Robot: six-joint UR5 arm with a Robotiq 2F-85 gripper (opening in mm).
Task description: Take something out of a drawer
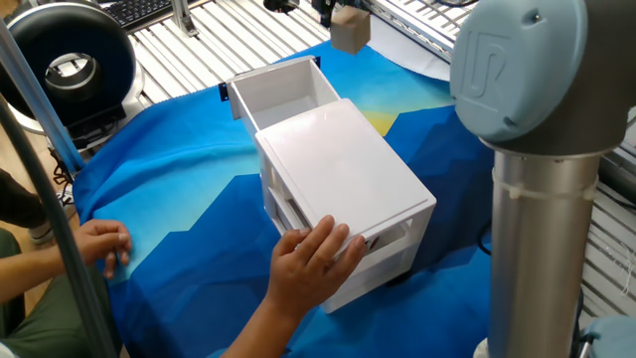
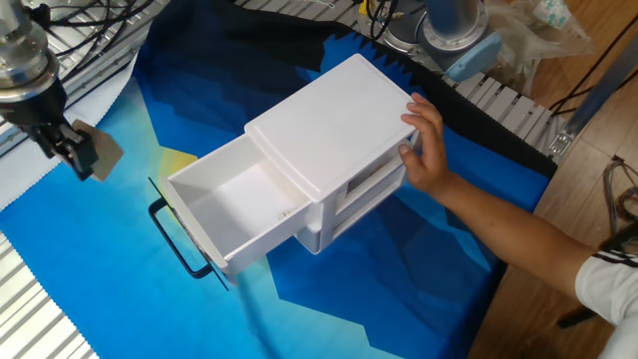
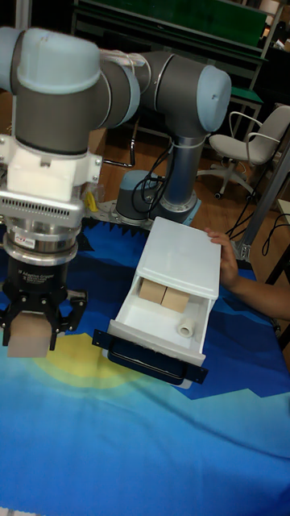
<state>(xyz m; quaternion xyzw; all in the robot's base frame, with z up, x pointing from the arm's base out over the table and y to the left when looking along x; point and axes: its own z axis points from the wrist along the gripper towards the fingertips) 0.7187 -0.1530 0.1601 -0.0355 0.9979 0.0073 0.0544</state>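
My gripper (image 3: 37, 329) is shut on a small light-brown wooden cube (image 3: 30, 343), held in the air above the blue cloth, to the side of the drawer's front. The same cube (image 2: 99, 155) hangs left of the drawer (image 2: 231, 211), which stands pulled out of the white drawer unit (image 2: 329, 130). Its black handle (image 2: 173, 239) faces the gripper's side. In the tall fixed view the drawer (image 3: 129, 316) holds two more wooden blocks (image 3: 163, 295) and a small white cylinder (image 3: 185, 329). The cube (image 1: 350, 33) shows beyond the drawer (image 1: 283, 89).
A person's hand (image 1: 312, 255) presses on the back of the drawer unit, and another hand (image 1: 101, 243) rests on the blue cloth (image 2: 399, 279). The arm's grey column (image 1: 542, 219) stands at the right. A round black device (image 1: 70, 62) sits on the slatted metal table.
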